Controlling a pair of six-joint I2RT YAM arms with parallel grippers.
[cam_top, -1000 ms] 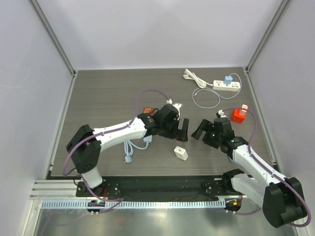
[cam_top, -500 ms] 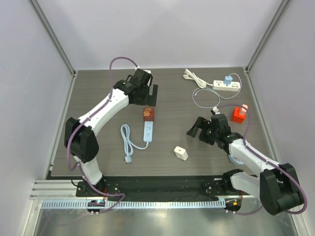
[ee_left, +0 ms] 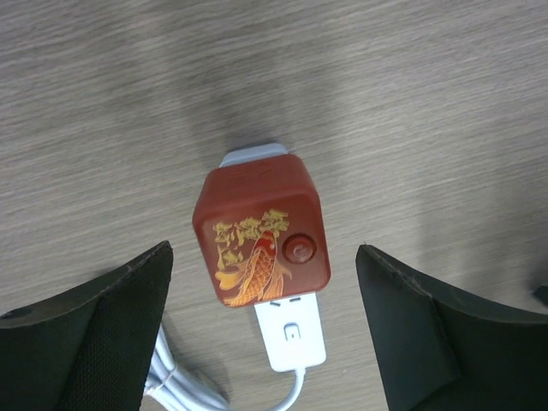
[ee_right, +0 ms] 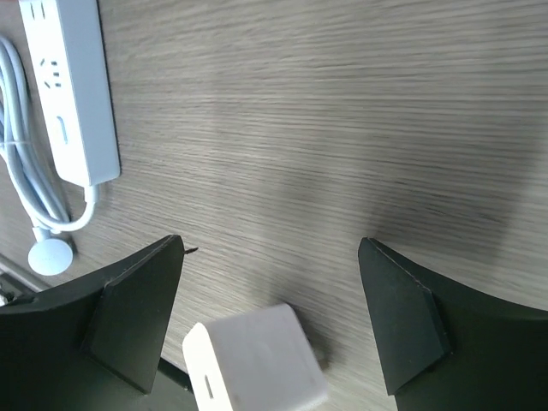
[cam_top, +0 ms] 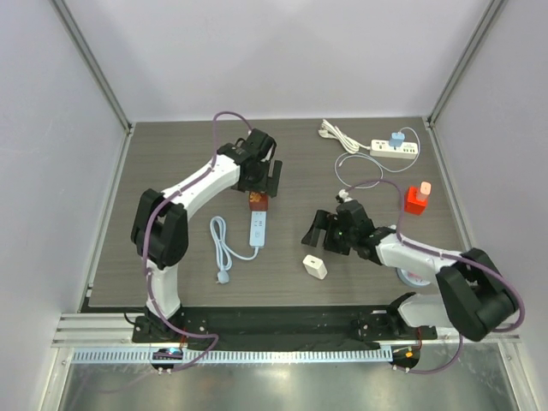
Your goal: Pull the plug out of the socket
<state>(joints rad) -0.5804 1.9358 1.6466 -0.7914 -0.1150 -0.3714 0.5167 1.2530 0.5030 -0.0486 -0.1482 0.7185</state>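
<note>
Red plug (ee_left: 261, 231) stays in its white strip (ee_left: 291, 332) as we bring our left gripper (ee_left: 264, 249) back over it, jaws apart, and our right gripper (ee_right: 270, 244), also apart, near the white cube (ee_right: 257, 364).

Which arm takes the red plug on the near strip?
Left. The left gripper, open, straddles the red plug; the right gripper, also open, hangs by the white adapter, away from the strip.
</note>
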